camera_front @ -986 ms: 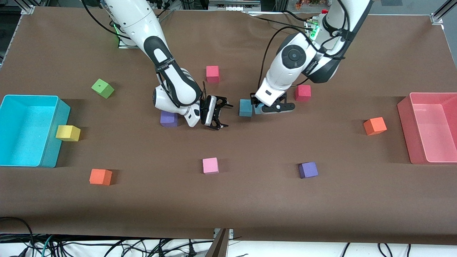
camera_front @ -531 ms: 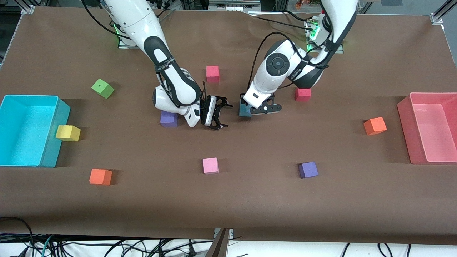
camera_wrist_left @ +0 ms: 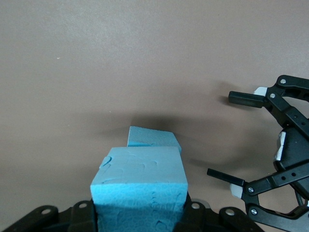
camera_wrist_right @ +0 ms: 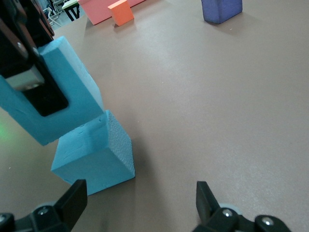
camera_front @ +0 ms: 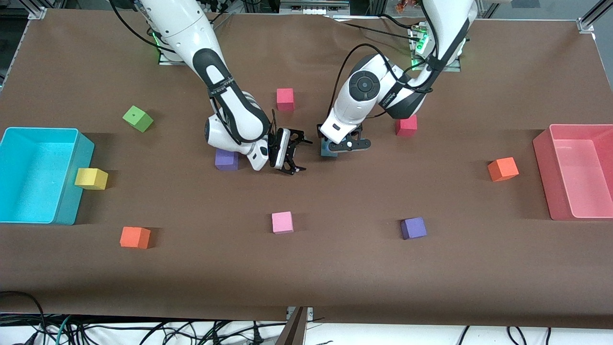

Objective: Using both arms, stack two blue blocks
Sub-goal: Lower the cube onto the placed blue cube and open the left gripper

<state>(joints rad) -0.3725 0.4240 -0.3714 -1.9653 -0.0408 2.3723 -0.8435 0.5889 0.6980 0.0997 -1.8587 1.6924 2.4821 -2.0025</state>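
My left gripper [camera_front: 336, 142] is shut on one blue block [camera_wrist_left: 140, 188] and holds it, tilted, over the other blue block [camera_wrist_left: 153, 138], which sits on the table near the middle. In the right wrist view the held block [camera_wrist_right: 58, 96] hangs just over the top of the lower block [camera_wrist_right: 96, 157], set off to one side; I cannot tell whether they touch. In the front view only a sliver of blue [camera_front: 327, 150] shows under the left hand. My right gripper [camera_front: 293, 156] stands open and empty just beside the pair, toward the right arm's end, fingers pointing at them.
Coloured cubes lie scattered: two red [camera_front: 285, 99] [camera_front: 406, 125], two purple [camera_front: 226, 159] [camera_front: 413, 228], pink [camera_front: 282, 222], two orange [camera_front: 503, 169] [camera_front: 134, 237], yellow [camera_front: 91, 178], green [camera_front: 137, 118]. A cyan bin [camera_front: 72, 191] and a pink bin [camera_front: 543, 163] stand at the table's two ends.
The left gripper has carried its blue block toward the right arm's end of the table, to over the other blue block. The right arm has stayed still.
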